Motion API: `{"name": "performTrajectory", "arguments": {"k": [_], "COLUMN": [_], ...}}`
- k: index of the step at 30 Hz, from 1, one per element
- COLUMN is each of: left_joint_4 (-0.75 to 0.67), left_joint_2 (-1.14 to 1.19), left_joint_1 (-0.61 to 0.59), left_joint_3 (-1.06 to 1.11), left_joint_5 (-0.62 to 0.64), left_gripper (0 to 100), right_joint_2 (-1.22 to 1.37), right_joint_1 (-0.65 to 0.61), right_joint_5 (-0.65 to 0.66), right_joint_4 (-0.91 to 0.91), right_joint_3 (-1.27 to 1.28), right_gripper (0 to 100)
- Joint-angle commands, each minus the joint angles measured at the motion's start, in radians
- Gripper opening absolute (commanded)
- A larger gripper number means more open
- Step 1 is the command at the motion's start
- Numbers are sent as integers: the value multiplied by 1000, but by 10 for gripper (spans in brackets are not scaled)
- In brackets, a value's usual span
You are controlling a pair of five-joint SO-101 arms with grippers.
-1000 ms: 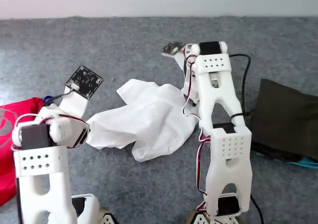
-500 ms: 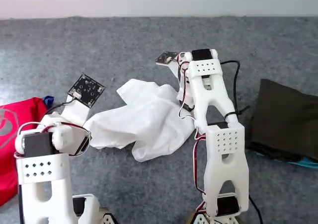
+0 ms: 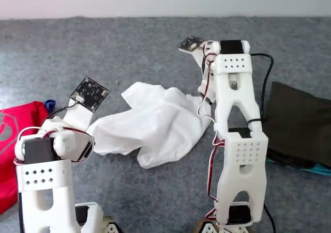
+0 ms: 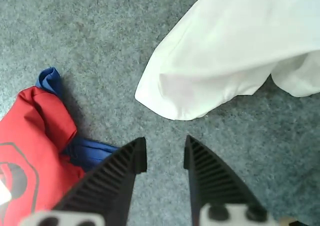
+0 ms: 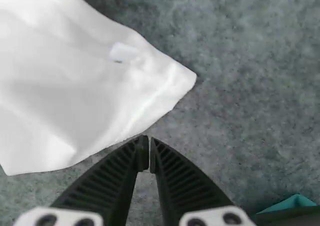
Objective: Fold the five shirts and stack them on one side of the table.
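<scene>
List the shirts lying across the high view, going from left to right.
red shirt → white shirt → dark shirt

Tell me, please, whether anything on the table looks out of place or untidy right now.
The white shirt lies crumpled and unfolded in the middle of the table. At the left edge the red shirt sits in a loose heap, a blue garment poking out beneath it. The dark shirt on the right looks flat and tidy.
</scene>
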Motion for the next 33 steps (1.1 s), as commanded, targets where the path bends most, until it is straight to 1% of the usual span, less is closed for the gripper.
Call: {"name": "performTrajectory", "arguments": {"k": [1,4,5,8,12,18,20,24,26,28,33], "left_joint_4": [-37,-43,-48,-44,-40,-48,-48,-49,-63,-74,-77], "left_joint_2": [-17,-17,-17,-17,-17,-17,-17,-17,-17,-17,-17], "left_joint_1": [-5,-3,-3,-8,-8,-5,-5,-6,-5,-6,-3], "left_joint_3": [-4,-4,-4,-4,2,45,51,50,50,50,44], "left_joint_5": [46,55,57,57,57,55,55,55,57,57,57], "left_gripper": [133,133,133,133,133,133,133,133,133,133,133], "right_joint_2": [-33,10,22,59,122,226,242,252,249,246,170], "right_joint_1": [-10,-31,-36,-50,-76,-85,-87,-87,-82,-81,-48], "right_joint_5": [5,-9,-37,-124,-133,-137,-137,-132,-132,-132,-118], "right_joint_4": [-4,-53,-79,-166,-211,-191,-171,-88,-24,39,45], "right_joint_3": [0,0,0,0,0,0,-5,-92,-138,-193,-230], "right_gripper": [91,210,232,243,244,241,211,2,34,16,9]}}
